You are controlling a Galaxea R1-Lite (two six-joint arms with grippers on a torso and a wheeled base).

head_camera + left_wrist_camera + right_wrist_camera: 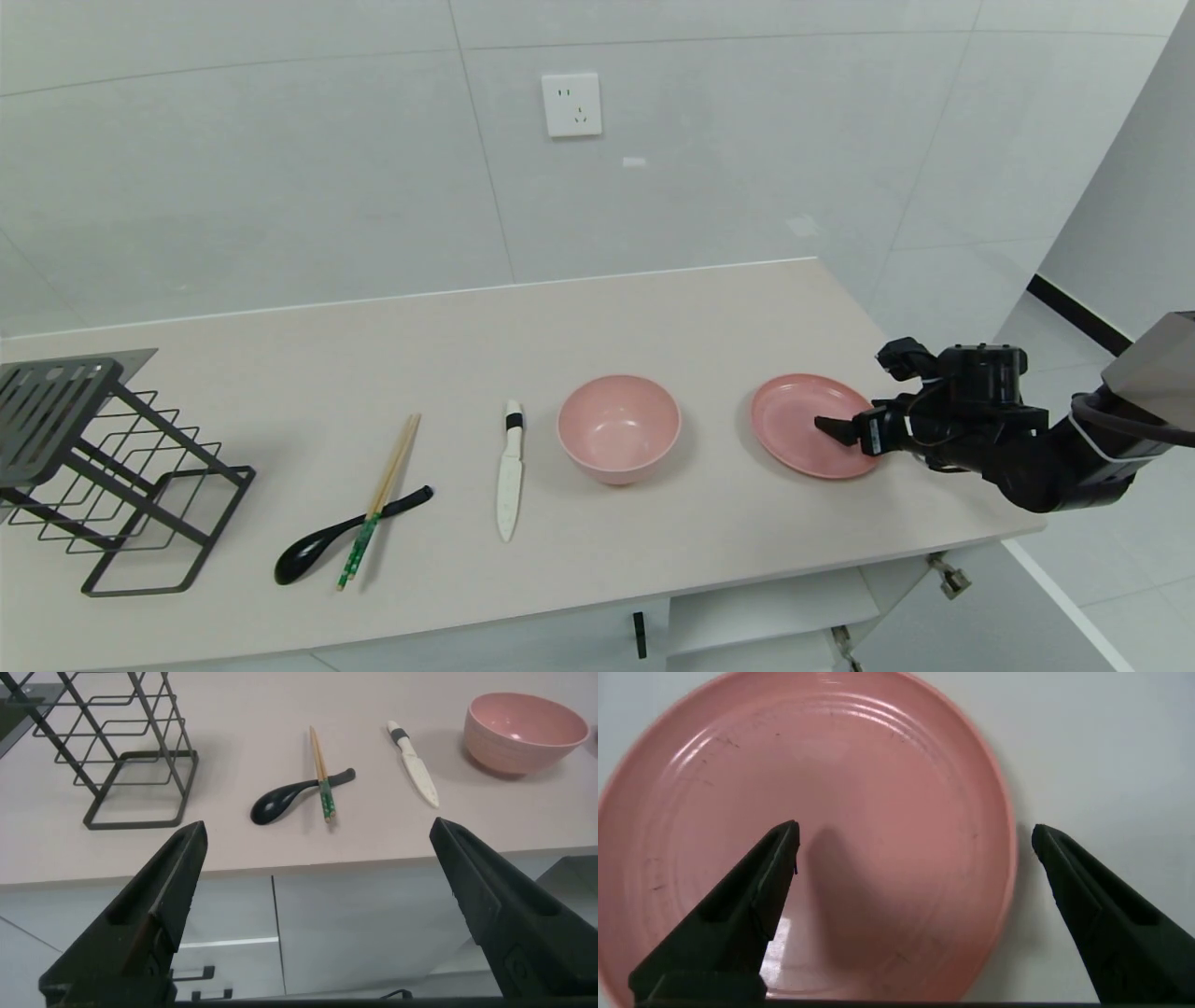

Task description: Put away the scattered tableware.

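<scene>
On the counter, from left to right, lie a black spoon (345, 537) crossed by chopsticks (378, 499), a white knife (510, 471), a pink bowl (619, 427) and a pink plate (812, 425). My right gripper (851, 389) is open low over the plate's right part. In the right wrist view the right gripper (915, 835) has one finger over the plate (803, 784) and the other past its rim. My left gripper (315, 833) is open and holds nothing, out in front of the counter edge, facing the spoon (285, 798), chopsticks (320, 770), knife (414, 761) and bowl (526, 730).
A black wire rack (93, 467) stands at the counter's far left, seen also as rack (121, 747). The counter's right edge (934, 392) runs close to the plate. White cabinet fronts (364, 924) sit below the counter. A wall socket (571, 105) is on the tiled wall behind.
</scene>
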